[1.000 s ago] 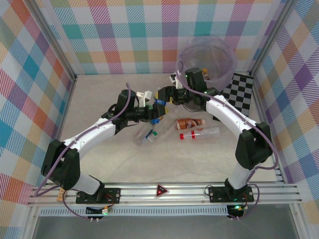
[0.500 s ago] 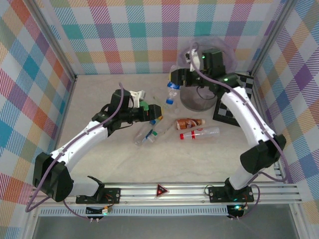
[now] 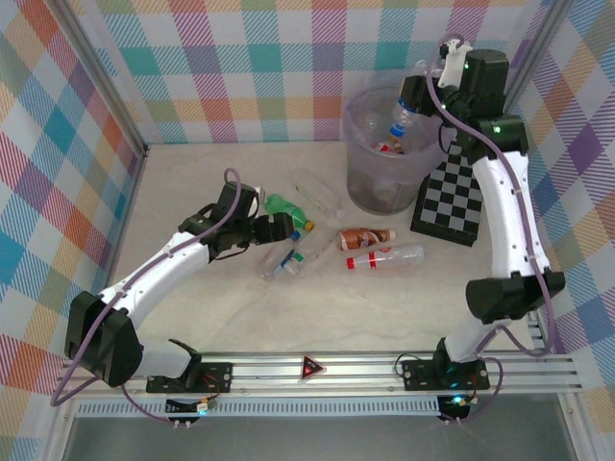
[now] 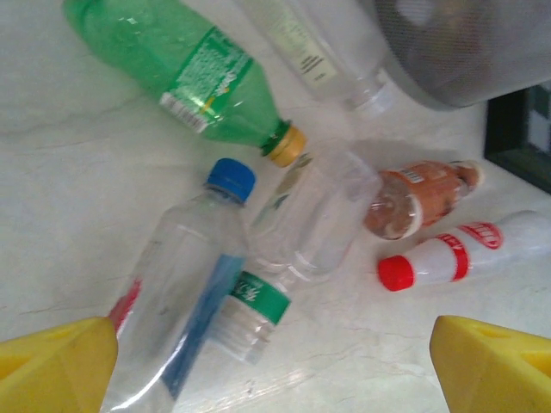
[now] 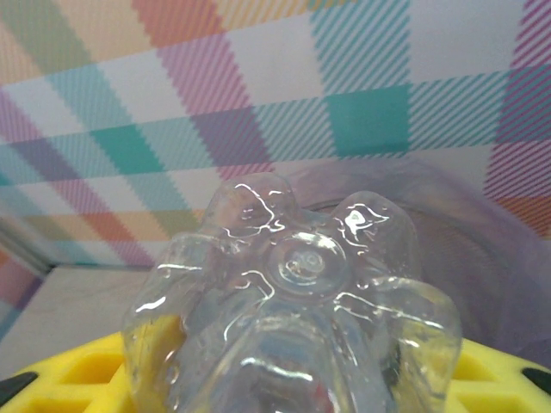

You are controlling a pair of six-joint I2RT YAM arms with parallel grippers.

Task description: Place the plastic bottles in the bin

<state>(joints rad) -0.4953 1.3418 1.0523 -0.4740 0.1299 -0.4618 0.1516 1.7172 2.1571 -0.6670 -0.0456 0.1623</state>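
The held bottle (image 3: 402, 113), clear, hangs cap-down over the mouth of the bin (image 3: 352, 123). The right gripper (image 3: 414, 96) is closed on its upper end. In the right wrist view its ribbed base sits between the yellow fingers (image 5: 77, 374), pressed on both sides. The bin stands at the back of the table (image 3: 192, 182), just right of centre, close to the checked wall (image 3: 240, 67). Something red and white shows inside the bin.

Six more bottles lie on the table.
- The green bottle (image 4: 172, 56) lies on its side, its orange cap pointing towards the others.
- The blue-capped bottle (image 4: 185, 292) and the green-labelled bottle (image 4: 297, 232) lie side by side and touching, just nearer than the green one.
- The brown bottle (image 4: 413, 194) lies to their right, close to the base of the green-labelled bottle.
- The red-capped bottle (image 4: 452, 258) lies alongside the brown bottle, a little apart from it and on the near side.
- The clear bottle (image 4: 310, 43) lies between the green bottle and the bin, its white cap just beside the bin's foot.

The left gripper (image 3: 281, 229) hovers at the left edge of this cluster, just beside the green bottle. It is spread wide with nothing between its fingertips (image 4: 56, 361), which frame the pile in the left wrist view.

The board (image 3: 452, 197), black and white squares, sits right of the bin. I cannot tell whether they touch.
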